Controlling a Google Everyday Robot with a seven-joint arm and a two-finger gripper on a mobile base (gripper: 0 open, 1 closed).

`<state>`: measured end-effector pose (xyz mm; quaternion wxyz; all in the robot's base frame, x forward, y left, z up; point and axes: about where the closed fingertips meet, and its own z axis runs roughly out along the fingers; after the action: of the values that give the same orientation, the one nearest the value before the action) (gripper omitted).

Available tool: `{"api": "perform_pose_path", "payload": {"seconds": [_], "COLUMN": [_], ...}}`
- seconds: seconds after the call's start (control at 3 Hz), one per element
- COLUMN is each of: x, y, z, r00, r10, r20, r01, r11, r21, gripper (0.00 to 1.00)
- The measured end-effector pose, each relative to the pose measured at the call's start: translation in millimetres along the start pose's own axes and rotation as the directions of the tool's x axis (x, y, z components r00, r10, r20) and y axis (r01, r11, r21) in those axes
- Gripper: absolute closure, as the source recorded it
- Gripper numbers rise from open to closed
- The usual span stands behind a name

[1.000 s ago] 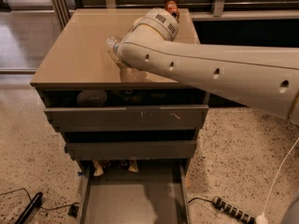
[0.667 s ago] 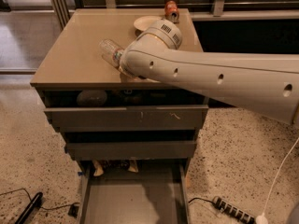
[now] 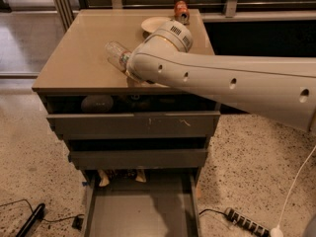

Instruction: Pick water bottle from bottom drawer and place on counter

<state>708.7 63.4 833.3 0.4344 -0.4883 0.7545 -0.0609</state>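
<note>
The water bottle [image 3: 115,52], clear plastic, lies tilted just over the left-middle of the beige counter [image 3: 74,58]; whether it touches the top I cannot tell. My gripper [image 3: 127,64] is at the bottle's right end, mostly hidden behind my white wrist [image 3: 163,48], which reaches in from the right. The bottle's cap end is hidden by the wrist. The bottom drawer [image 3: 140,214] is pulled out below, showing its grey floor.
A pale plate [image 3: 153,23] and an orange soda can [image 3: 181,11] sit at the counter's back. The top drawer [image 3: 133,125] is ajar with a dark round object [image 3: 97,103] inside. Wrappers [image 3: 121,176] lie in the back of the bottom drawer. A power strip [image 3: 247,222] and cables lie on the floor.
The wrist and bottle dropped slightly toward the counter and shifted a little forward, uncovering the plate behind them.
</note>
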Motion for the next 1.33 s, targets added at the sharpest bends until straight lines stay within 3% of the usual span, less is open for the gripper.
{"api": "perform_pose_path", "payload": {"seconds": [1.0, 1.33], "x": [0.0, -0.1], "y": [0.0, 0.0], "z": [0.0, -0.1], "r00": [1.0, 1.0], "r10": [0.0, 0.0], "r20": [0.0, 0.0], "r01": [0.0, 0.0], "r11": [1.0, 1.0], "r21": [0.0, 0.0], "gripper": [0.14, 0.0]}}
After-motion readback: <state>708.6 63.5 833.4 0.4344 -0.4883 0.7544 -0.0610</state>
